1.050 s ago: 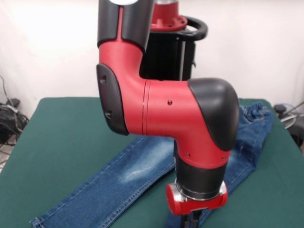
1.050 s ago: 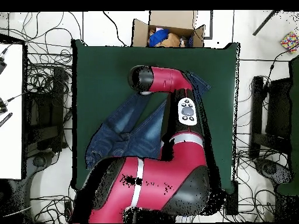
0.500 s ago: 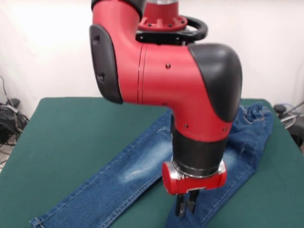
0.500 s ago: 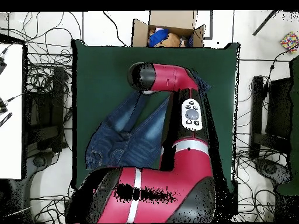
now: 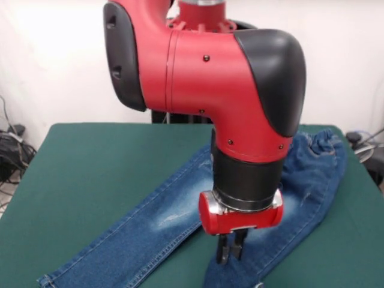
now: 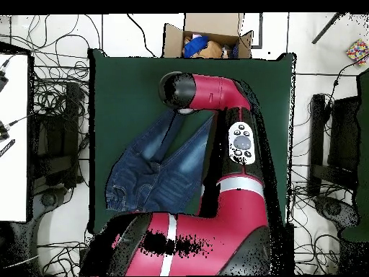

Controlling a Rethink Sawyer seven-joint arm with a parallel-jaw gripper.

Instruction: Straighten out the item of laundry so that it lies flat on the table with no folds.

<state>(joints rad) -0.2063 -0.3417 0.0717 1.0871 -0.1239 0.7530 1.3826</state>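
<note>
Hovering gripper (image 5: pixel 230 251) holding jeans (image 5: pixel 150 231) by one leg, w/ legs splayed

A large rectangular table with a dark green felt-like top (image 6: pixel 119 94) is seen from straight above, ringed by tangled black cables (image 6: pixel 54 101) on a pale floor. A small pair of blue denim jeans with faded pale patches (image 6: pixel 155 169) is spread on the green surface, the waist end lying toward the lower left and two legs fanning up toward the right; the legs are partly covered by the red and black robot arm (image 6: pixel 223 137). The arm's black rounded joint (image 6: pixel 176 90) is placed over the upper end of one leg. The gripper itself is hidden beneath the arm. An open brown cardboard box (image 6: pixel 209 40) holding blue and tan items is set just beyond the table's top edge.
</note>
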